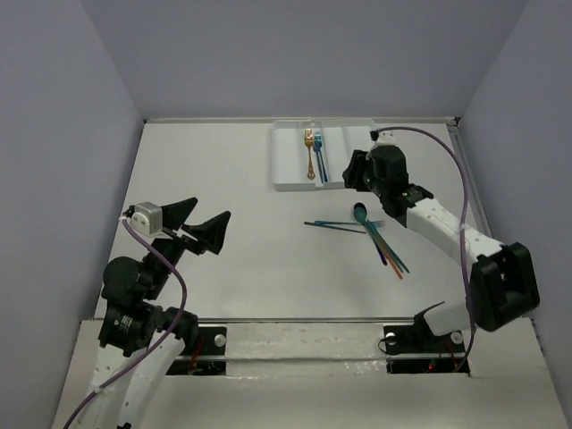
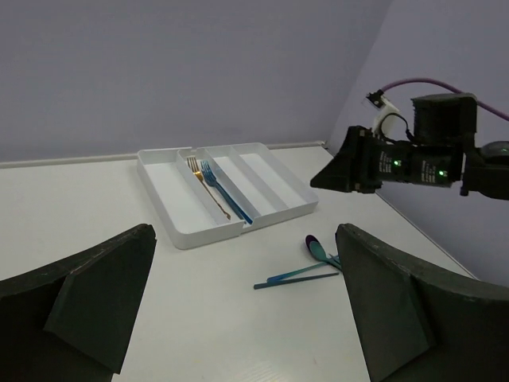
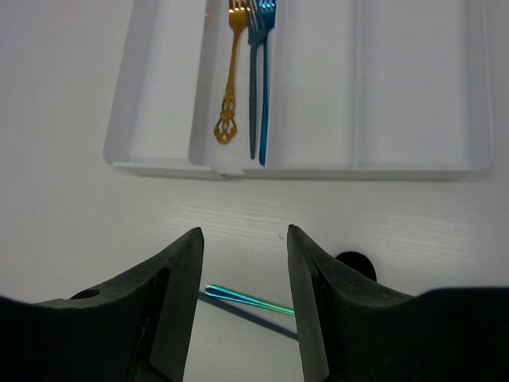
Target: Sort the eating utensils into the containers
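At left, the left gripper (image 1: 195, 225) is held above the table (image 1: 250, 277), fingers spread, nothing pinched. A gold fork (image 1: 309, 150) and two blue forks (image 1: 319, 159) are laid in the white tray (image 1: 288, 172), second compartment from left. Loose utensils (image 1: 374, 231) are scattered on the table near it. The right gripper (image 3: 242, 239) is held just before the tray, fingers parted, nothing gripped.

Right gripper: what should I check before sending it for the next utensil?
1. Right gripper open, nothing between its fingers: ok.
2. Forks lying fully inside one tray compartment: ok.
3. Loose utensils lying separate for a clean pick: not ok, they cross.
4. Left gripper well away from the pile: ok.
5. Which loose utensil lies on top: cannot tell.
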You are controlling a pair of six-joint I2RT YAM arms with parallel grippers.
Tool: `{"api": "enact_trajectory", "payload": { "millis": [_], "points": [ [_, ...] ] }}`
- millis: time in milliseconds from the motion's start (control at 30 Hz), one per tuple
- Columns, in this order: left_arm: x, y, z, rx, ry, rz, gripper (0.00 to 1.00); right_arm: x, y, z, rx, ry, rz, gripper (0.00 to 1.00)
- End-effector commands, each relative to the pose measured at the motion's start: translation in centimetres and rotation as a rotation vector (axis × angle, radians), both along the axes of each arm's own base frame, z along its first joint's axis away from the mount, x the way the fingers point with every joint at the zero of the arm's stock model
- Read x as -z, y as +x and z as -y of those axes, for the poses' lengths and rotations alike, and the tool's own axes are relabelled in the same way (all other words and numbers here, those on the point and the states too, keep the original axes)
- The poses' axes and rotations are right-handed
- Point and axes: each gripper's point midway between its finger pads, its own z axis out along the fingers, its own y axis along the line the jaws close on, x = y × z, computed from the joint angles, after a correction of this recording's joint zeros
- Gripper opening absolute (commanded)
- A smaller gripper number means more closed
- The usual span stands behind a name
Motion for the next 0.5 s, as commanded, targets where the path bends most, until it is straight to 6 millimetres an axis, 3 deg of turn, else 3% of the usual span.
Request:
{"api": "enact_trajectory", "payload": {
  "millis": [0,33,67,200,267,433,467],
  "points": [
    [-2.6,-0.9,0.0,0.015,-0.027,0.080,0.99,3.0,-5.4,4.1,0.136,-0.009,-0.068,0.48],
    [-2.6,-1.0,0.0,0.018,-0.027,0.082,0.99,4.9,-7.1,4.8,0.144,-0.022,-0.118,0.48],
    [-2.5,-0.9,0.0,0.018,-0.025,0.081,0.99,5.4,-8.2,5.2,0.153,-0.021,-0.141,0.48],
    [-2.5,-0.8,-0.1,0.012,-0.023,0.075,0.99,6.4,-12.4,7.2,0.200,-0.002,-0.204,0.43],
    [-2.5,-0.9,-0.1,0.012,-0.024,0.078,0.99,7.2,-13.4,7.9,0.210,-0.029,-0.241,0.40],
    [-2.6,-1.0,0.0,0.018,-0.026,0.079,0.99,8.5,-13.3,9.4,0.262,-0.112,-0.290,0.33],
    [-2.6,-1.1,0.0,0.017,-0.025,0.081,0.99,9.0,-12.9,10.9,0.326,-0.142,-0.308,0.32]
  ]
}}
